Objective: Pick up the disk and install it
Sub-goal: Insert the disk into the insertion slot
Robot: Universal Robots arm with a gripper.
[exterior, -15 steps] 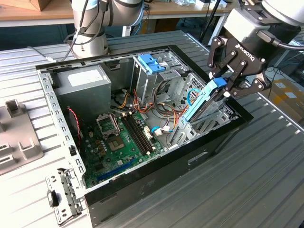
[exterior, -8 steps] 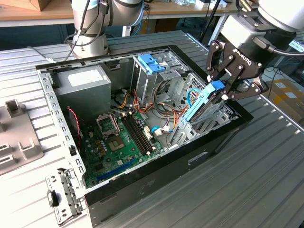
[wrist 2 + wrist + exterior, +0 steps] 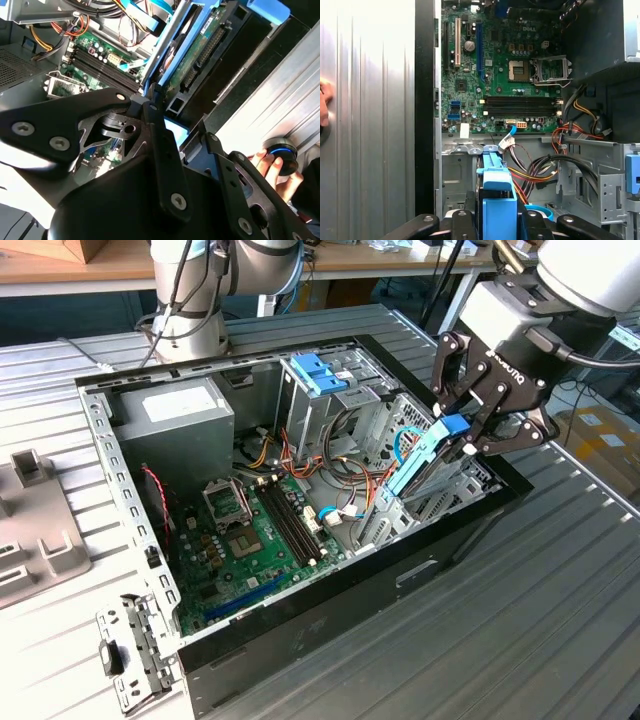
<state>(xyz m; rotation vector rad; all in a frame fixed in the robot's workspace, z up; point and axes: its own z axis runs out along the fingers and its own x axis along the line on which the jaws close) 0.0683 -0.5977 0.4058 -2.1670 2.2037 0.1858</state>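
End effector [image 3: 465, 436] grips one disk [image 3: 421, 464], tilted, apparently partly inside one open computer case [image 3: 300, 628].

Computer case [image 3: 300, 640]: motherboard [image 3: 262, 540] on floor, power supply [image 3: 175, 420] toward the exterior view's left. Toward the exterior view's right, disk [image 3: 422, 465] tilted, lower end in drive bay [image 3: 445, 502].

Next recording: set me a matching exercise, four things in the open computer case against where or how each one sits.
1 disk
2 motherboard
3 power supply
4 blue latch

A grey box in a corner of the case
B green, flat on the floor of the case
C atop the tall metal cage
D tilted, blue end clamped in the hand

Pairs: 1-D, 2-B, 3-A, 4-C
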